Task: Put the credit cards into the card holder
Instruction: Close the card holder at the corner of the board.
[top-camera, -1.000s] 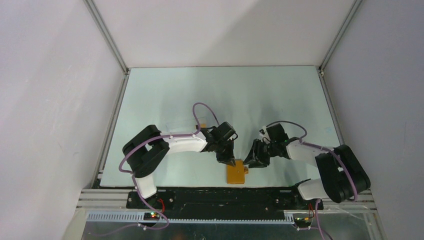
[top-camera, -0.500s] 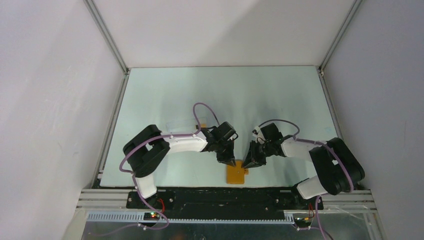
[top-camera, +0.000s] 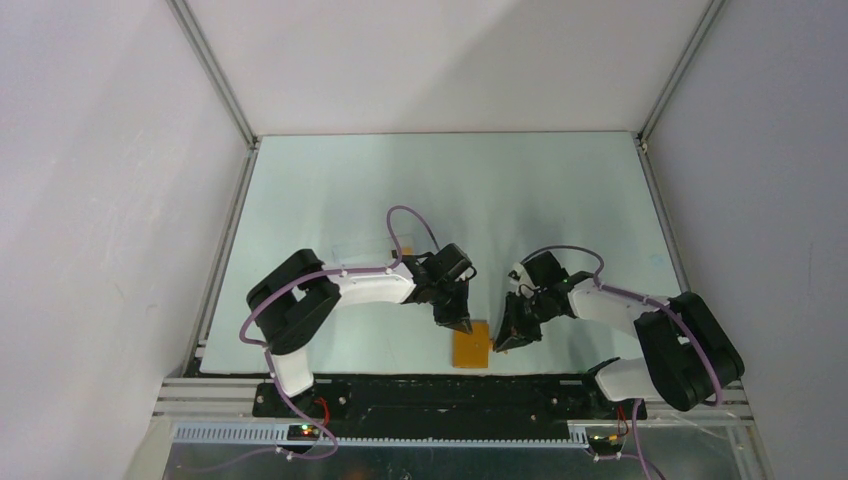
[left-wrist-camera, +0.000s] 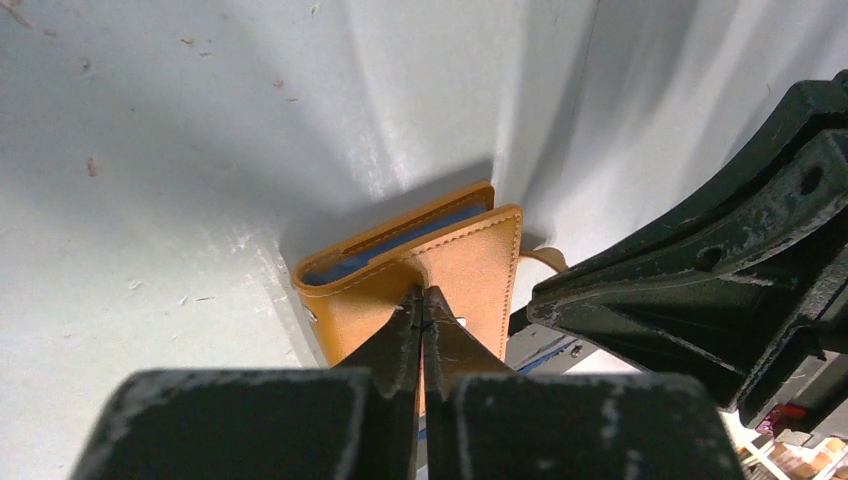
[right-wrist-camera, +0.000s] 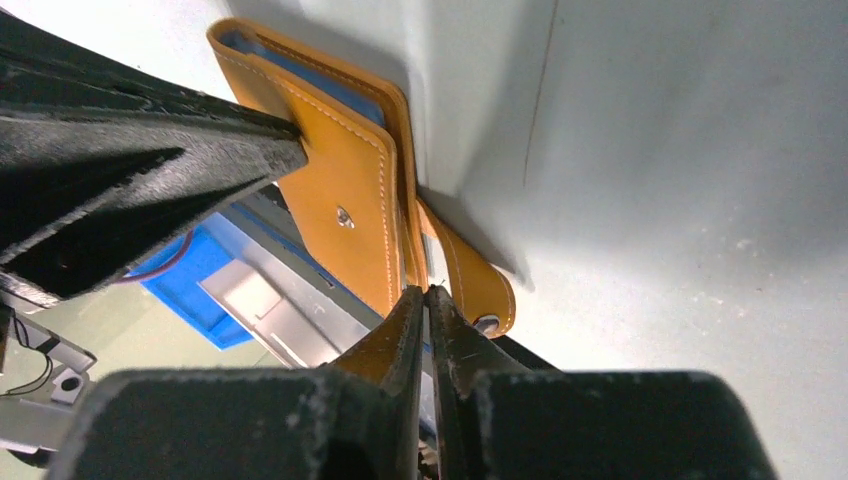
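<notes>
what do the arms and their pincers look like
Both the left arm and right arm have bulky black joints, a white forearm link and a purple cable looping along them. The left pincer and right pincer are black, with two tapered fingers, rough and scuffed grey at the edges.

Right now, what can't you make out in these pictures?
Credit cards: none visible in any view; the folded card holder hides its inside.
Left gripper grip: left wrist view, the gripper itself covers its contact with the flap.
Right gripper and tab clasp: right wrist view, the gripper covers whether it pinches it.
</notes>
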